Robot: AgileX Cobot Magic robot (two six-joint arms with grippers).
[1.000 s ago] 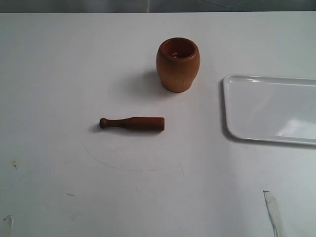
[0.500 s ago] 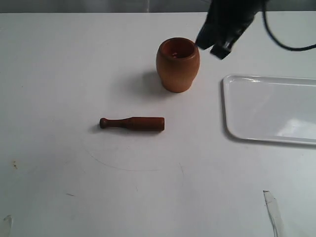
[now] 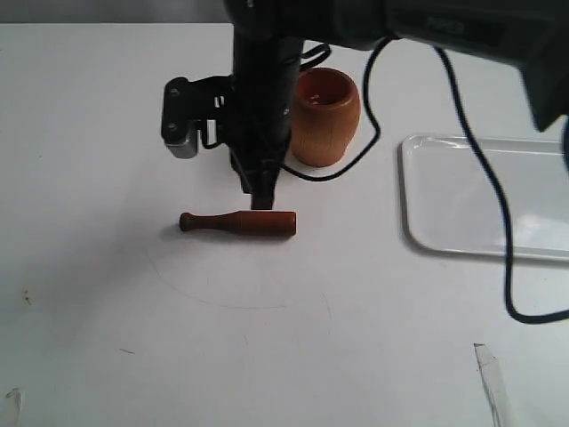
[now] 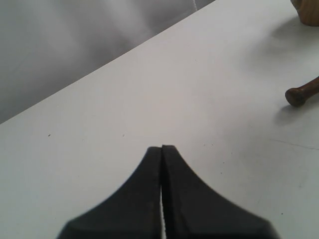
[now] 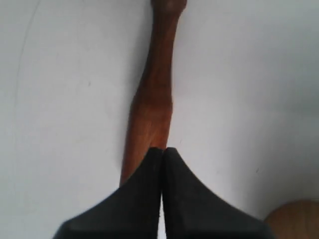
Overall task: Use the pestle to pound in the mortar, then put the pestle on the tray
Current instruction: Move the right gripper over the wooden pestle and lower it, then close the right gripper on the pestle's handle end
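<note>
The dark reddish-brown pestle [image 3: 238,222] lies flat on the white table, knob end to the left. My right gripper [image 3: 261,201] hangs point-down just above its thick end, its fingers pressed together with nothing between them; in the right wrist view the pestle [image 5: 154,94] stretches away from the shut gripper [image 5: 162,149]. Behind the arm stands the orange-brown mortar [image 3: 327,116], partly hidden. The white tray [image 3: 484,196] lies at the right. My left gripper [image 4: 161,148] is shut and empty over bare table, with the pestle's knob [image 4: 299,94] off to one side.
The right arm's black cable [image 3: 480,169] loops down over the tray and the table at the right. A strip of tape [image 3: 491,378] sits near the front right edge. A faint pencil arc [image 3: 240,298] marks the table in front of the pestle.
The right arm has swept in from the back right, past the mortar, and come down with its shut gripper over the pestle's thick end. Pestle, mortar and tray have not moved.
</note>
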